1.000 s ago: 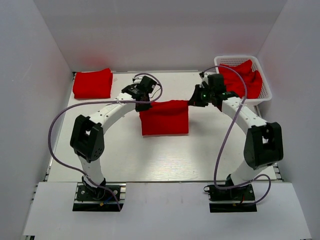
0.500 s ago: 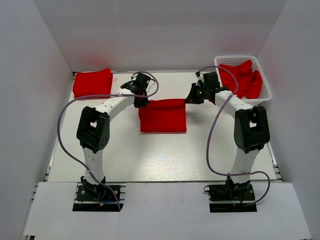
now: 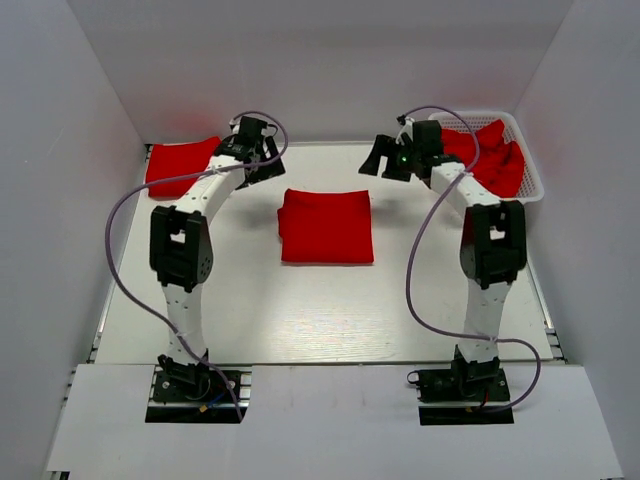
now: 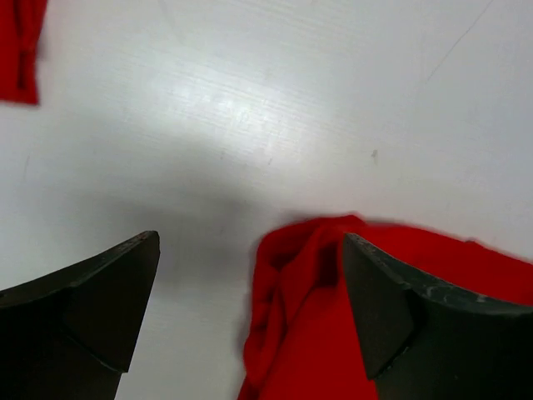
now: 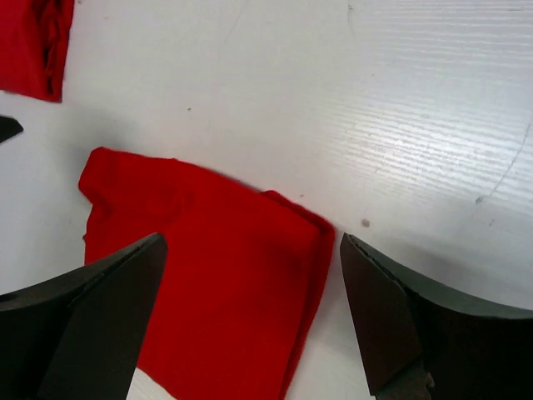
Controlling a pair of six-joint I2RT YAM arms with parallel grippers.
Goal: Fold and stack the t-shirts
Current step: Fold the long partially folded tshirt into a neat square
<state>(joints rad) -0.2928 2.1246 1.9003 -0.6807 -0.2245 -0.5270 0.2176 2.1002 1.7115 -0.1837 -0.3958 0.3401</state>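
A folded red t-shirt (image 3: 325,226) lies flat on the white table in the middle, touched by neither arm. My left gripper (image 3: 262,168) hovers open beyond its far left corner, and that crumpled corner (image 4: 316,325) shows below the jaws, nearer the right finger (image 4: 416,317). Open as well, my right gripper (image 3: 384,160) hangs past the far right corner, with the shirt (image 5: 216,283) lying on the table under its spread fingers (image 5: 400,325). Another folded red t-shirt (image 3: 182,165) rests at the far left. More red t-shirts (image 3: 495,150) lie crumpled in the basket.
The white lattice basket (image 3: 470,116) stands at the far right corner, close behind the right arm. White walls close in the table on the left, back and right. Purple cables loop out from both arms.
Both grippers were shut on the middle shirt's far corners; they have opened, let go and drawn back toward the far wall. The shirt has settled flat on the table.
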